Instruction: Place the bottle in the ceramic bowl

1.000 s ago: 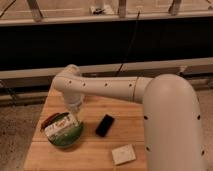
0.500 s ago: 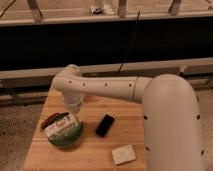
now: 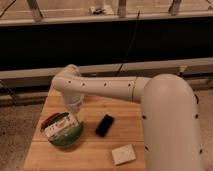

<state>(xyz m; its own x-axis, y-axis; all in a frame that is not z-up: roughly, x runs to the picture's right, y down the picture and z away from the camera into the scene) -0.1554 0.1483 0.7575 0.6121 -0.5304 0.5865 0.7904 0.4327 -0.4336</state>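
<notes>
Stillness is the news here: the arm holds the same bent pose as a second ago, and nothing on the counter [image 3: 125,112] has shifted. The gripper [image 3: 74,106] hangs just above the far rim of the ceramic bowl [image 3: 66,141], pointing down. The bottle [image 3: 61,126] lies on its side inside the bowl, label up, its upper end close under the gripper. Whether the gripper clasps it or has let go, I cannot tell. Judging by how the bottle sits, the placing looks all but done. A dark flat object [image 3: 104,125] lies to the right of the bowl in the view. A pale block [image 3: 123,154] sits further right of the bowl and nearer the camera. A red thing [image 3: 49,119] rests at the bowl's left edge.
</notes>
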